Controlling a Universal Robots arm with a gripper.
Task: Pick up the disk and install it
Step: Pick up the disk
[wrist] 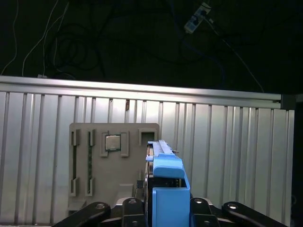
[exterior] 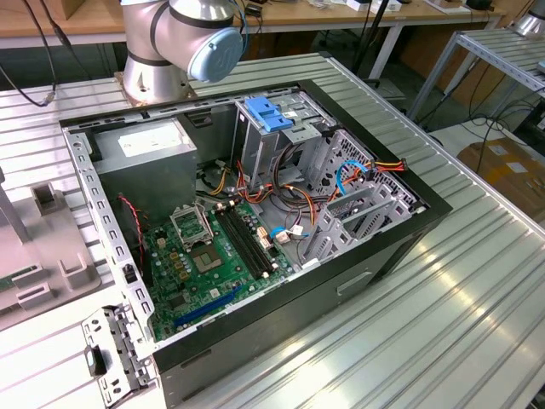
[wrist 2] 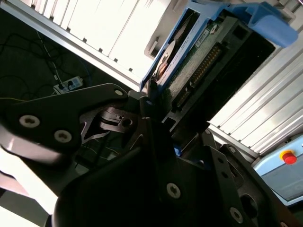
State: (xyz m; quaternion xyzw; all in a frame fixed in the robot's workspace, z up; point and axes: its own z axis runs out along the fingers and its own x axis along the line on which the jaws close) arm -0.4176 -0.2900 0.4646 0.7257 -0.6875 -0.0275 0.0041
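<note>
The gripper is closed on the disk: in the first wrist view its black fingers sit tight against both sides of the bright blue frame, and the disk stands edge-on between them with its blue tab toward the camera. In the second wrist view the same disk reaches away from the dark gripper body, its underside with the green board and a row of connector pins turned to the camera, and the blue tab sticks out at its far end. So the disk is in the gripper's hold over the ribbed metal table, not inside the computer. Beyond it in the first wrist view lies a grey plate with cut-out slots, one of them holding a square silver chip; whether the disk touches that plate I cannot tell. Past the table's edge is dark floor with loose cables and a power strip. In the exterior view the arm's base stands at the upper left of the frame, behind an open computer case lying on its side in the middle. Inside the case a grey metal box sits at the exterior view's left, a green circuit board lies lower down, and a pale-blue clip rests on the drive cage at the upper centre.
</note>
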